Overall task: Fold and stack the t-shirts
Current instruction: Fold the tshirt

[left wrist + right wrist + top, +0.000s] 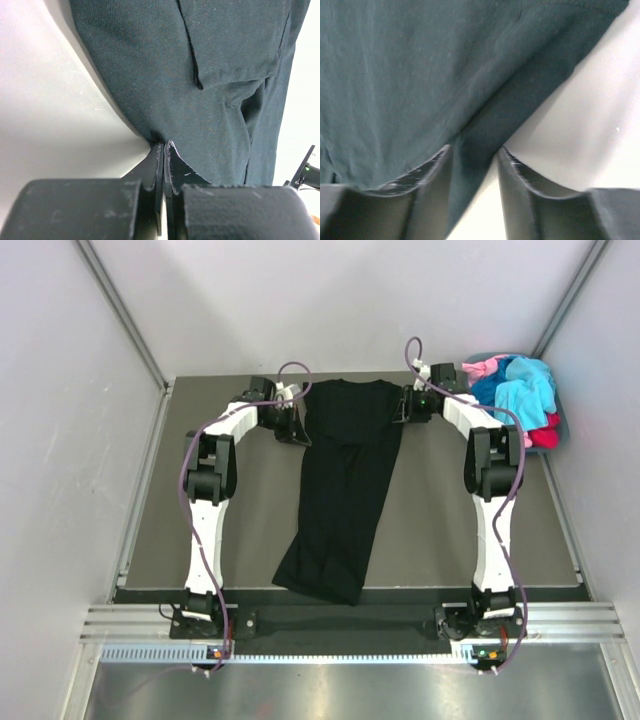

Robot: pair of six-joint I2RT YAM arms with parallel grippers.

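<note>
A large black t-shirt [345,480] lies as a long narrow strip down the middle of the table, its collar end at the back. My left gripper [297,426] is at the shirt's back left edge. In the left wrist view that gripper [165,145] has its jaws pressed together on the hem of the dark cloth [200,75]. My right gripper [403,410] is at the back right edge. In the right wrist view it [475,150] stands open, with the edge of the black cloth [420,75] lying between its fingers [432,170].
At the back right, a grey-blue basket [563,423] holds a heap of t-shirts: turquoise [527,390], pink [483,367], blue [493,390] and red [546,435]. Dark table [240,530] shows on both sides of the black shirt. White walls enclose the table.
</note>
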